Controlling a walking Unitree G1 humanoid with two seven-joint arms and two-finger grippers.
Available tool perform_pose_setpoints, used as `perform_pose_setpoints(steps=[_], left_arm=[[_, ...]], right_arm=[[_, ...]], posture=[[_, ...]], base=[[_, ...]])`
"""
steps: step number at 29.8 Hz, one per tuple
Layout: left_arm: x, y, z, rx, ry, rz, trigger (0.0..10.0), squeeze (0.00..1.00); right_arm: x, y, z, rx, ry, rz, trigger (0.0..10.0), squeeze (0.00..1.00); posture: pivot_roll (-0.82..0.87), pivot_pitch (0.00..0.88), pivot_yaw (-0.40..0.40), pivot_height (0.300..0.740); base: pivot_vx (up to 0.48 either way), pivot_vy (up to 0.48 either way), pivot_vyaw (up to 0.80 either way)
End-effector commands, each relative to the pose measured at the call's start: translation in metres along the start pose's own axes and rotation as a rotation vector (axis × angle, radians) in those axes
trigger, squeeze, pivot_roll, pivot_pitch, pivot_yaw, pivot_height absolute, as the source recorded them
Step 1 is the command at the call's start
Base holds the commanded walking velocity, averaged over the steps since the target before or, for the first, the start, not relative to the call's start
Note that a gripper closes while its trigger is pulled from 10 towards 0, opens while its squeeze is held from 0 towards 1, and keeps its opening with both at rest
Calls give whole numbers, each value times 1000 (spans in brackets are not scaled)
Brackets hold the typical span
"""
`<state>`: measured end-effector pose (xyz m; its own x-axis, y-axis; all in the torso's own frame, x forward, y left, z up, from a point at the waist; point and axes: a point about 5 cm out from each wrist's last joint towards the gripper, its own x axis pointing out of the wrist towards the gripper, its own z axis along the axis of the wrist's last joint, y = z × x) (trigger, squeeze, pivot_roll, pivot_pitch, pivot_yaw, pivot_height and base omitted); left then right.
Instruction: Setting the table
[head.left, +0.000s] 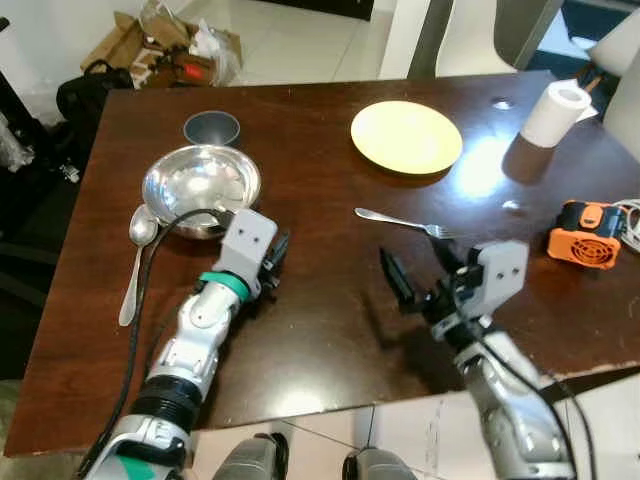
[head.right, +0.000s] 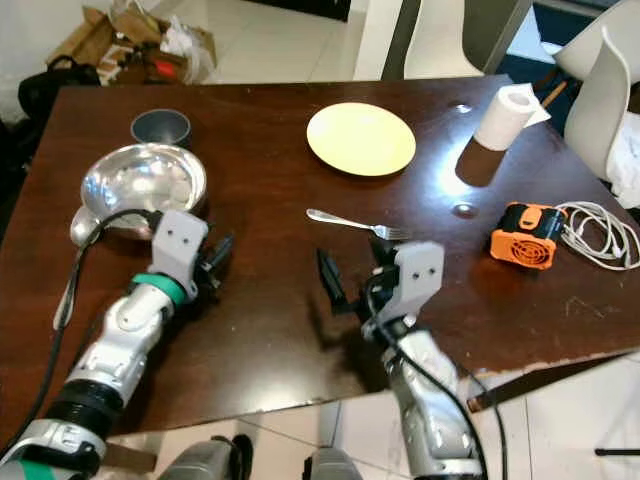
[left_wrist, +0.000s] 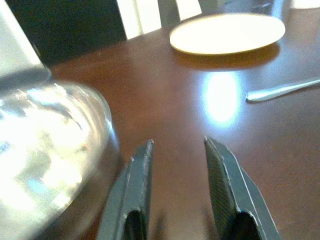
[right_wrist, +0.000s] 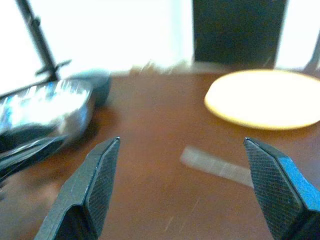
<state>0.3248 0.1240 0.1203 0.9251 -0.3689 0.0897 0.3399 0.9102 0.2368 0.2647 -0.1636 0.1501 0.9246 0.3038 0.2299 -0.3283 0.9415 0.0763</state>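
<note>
Jaws of right gripper (head.left: 418, 272) spread wide, empty — just near of fork (head.left: 402, 221); left gripper (head.left: 274, 262) slightly parted beside steel bowl (head.left: 200, 186). Yellow plate (head.left: 406, 136) far-centre on table (head.left: 330, 330).

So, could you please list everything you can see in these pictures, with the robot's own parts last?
table: one, dark brown wood.
plate: one, yellow, far middle.
fork: one, silver, nearer than the plate.
bowl: one, shiny steel, left side.
spoon: one, silver, left of the bowl.
cup: one, dark grey, beyond the bowl.
paper roll: one, white, far right.
orange device: one, right edge, with pale cable.
left gripper: black, open, beside the bowl.
right gripper: black, open, near the fork.
</note>
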Motion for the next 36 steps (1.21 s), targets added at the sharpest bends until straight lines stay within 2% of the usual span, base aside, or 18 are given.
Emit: perform_pose_setpoints(steps=[1,2,4,6,10,11,12,13,14,15,16,18,22,23,25,28,33,36], left_arm=[[0,1,10,16,-32,-26,10000,0],[0,2,16,32,-53,-38,10000,0],[7,13,45,128,-122,-70,10000,0],[14,24,61,185,-142,-68,10000,0],[20,33,68,210,-142,-54,10000,0],[31,53,75,269,-100,-22,10000,0],[31,53,75,269,-100,-22,10000,0],[39,70,81,318,-64,13,10000,0],[39,70,81,318,-64,13,10000,0],[45,87,85,322,-11,55,10000,0],[45,87,85,322,-11,55,10000,0],[54,105,92,325,43,127,10000,0],[60,109,94,287,77,167,10000,0],[65,109,96,229,94,178,10000,0],[65,109,96,229,94,178,10000,0],[69,109,96,185,112,167,10000,0],[69,114,92,162,139,168,10000,0],[68,115,89,183,155,150,10000,0]], right_arm=[[3,-3,11,-2,-34,-14,10000,0],[5,-3,16,-9,-49,-16,10000,0],[12,-6,35,-25,-110,-29,10000,0],[15,-6,46,-21,-141,-38,10000,0],[16,-6,51,-14,-160,-47,10000,0],[19,-6,55,5,-186,-66,10000,0],[19,-6,55,5,-186,-66,10000,0],[21,-6,58,20,-202,-78,10000,0],[21,-6,58,20,-202,-78,10000,0],[23,-5,61,30,-214,-92,10000,0],[23,-5,61,30,-214,-92,10000,0],[27,-1,63,38,-226,-104,10000,0],[28,4,64,43,-231,-112,10000,0],[26,9,64,43,-228,-123,10000,0],[26,9,64,43,-228,-123,10000,0],[18,11,61,44,-215,-152,10000,0],[14,11,59,46,-202,-171,10000,0],[13,11,60,41,-199,-175,10000,0]], posture=[[-24,0,35,740],[-24,0,35,740],[-12,0,37,740],[-3,0,38,740],[-3,0,38,740],[-3,0,49,740],[-3,0,49,740],[-3,0,52,740],[-3,0,52,740],[-12,0,69,740],[-12,0,69,740],[-14,0,103,740],[-28,2,125,740],[-44,16,147,740],[-44,16,147,740],[-38,27,152,740],[-25,49,155,740],[-15,50,153,740]], base=[[0,0,0],[0,0,0],[0,0,0],[0,0,0],[0,0,0],[0,0,0],[0,0,0],[0,0,0],[0,0,0],[0,0,0],[0,0,0],[0,0,0],[0,0,0],[0,0,0],[0,0,0],[0,0,0],[0,0,0],[0,0,0]])
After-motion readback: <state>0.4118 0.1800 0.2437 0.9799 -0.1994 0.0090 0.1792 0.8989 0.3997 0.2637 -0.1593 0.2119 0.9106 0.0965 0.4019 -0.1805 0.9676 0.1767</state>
